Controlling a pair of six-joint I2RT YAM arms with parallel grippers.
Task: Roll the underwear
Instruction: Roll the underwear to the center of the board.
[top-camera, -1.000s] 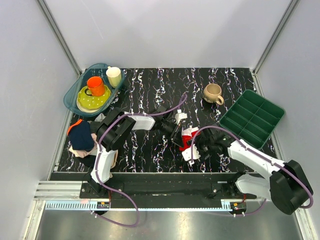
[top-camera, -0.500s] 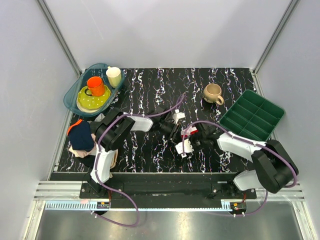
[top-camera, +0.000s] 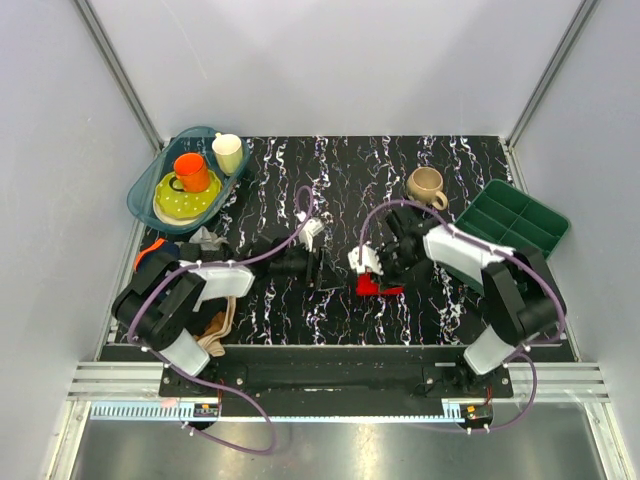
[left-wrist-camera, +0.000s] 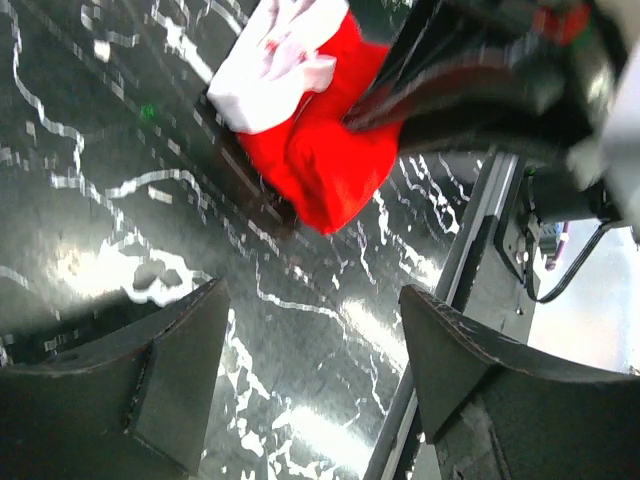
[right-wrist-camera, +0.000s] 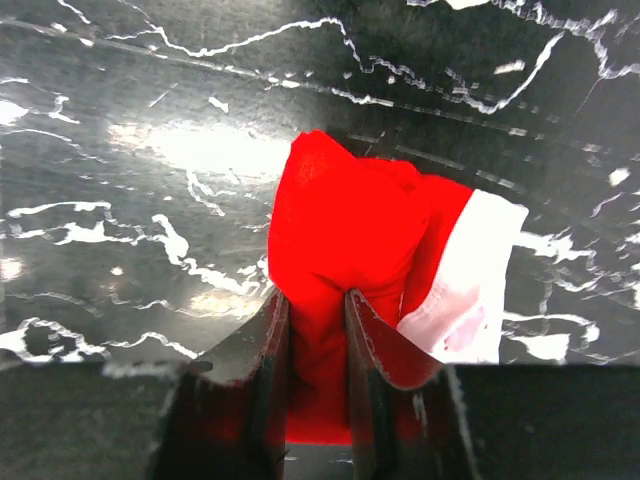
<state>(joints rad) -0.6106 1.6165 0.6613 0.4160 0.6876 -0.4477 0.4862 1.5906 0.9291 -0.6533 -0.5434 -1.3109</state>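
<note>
**Right gripper.** The right gripper (right-wrist-camera: 308, 335) is clamped on the underwear (right-wrist-camera: 340, 230). In the right wrist view its two dark fingers (right-wrist-camera: 268, 345) stand close together with a fold of red cloth pinched between them. The rest of the garment bunches out toward 12 o'clock. The white trim (right-wrist-camera: 465, 285) lies at 3 o'clock of the red mass.

**Left gripper.** The left gripper (left-wrist-camera: 315, 375) is spread wide, with only bare tabletop between its fingers (left-wrist-camera: 170, 385). In its wrist view the underwear (left-wrist-camera: 320, 150) sits beyond the fingertips at 12 o'clock, apart from them. The blurred dark body of the right gripper (left-wrist-camera: 480, 90) is on the garment's right.

**Overhead view.** The underwear (top-camera: 370, 287) is a small red bundle just right of the centre of the black marbled table (top-camera: 330, 180). Whether it rests on the surface or is slightly raised cannot be told. The right gripper (top-camera: 372, 270) meets it from 12 o'clock, its arm running off toward 3 o'clock. The left gripper (top-camera: 322, 270) lies near the bundle at 9 o'clock.

**Surroundings, relative to the underwear.**
- A beige mug (top-camera: 427, 186) stands at 1 o'clock.
- A green compartment tray (top-camera: 510, 225) sits at 2 o'clock.
- A teal basin (top-camera: 140, 190) is at 10 o'clock, holding an orange cup (top-camera: 190, 170), a yellow-green plate (top-camera: 185, 202) and a cream cup (top-camera: 228, 152).
- A dark navy garment (top-camera: 160, 265) and a beige garment (top-camera: 215, 335) lie at 9 o'clock, by the table's left edge.
</note>
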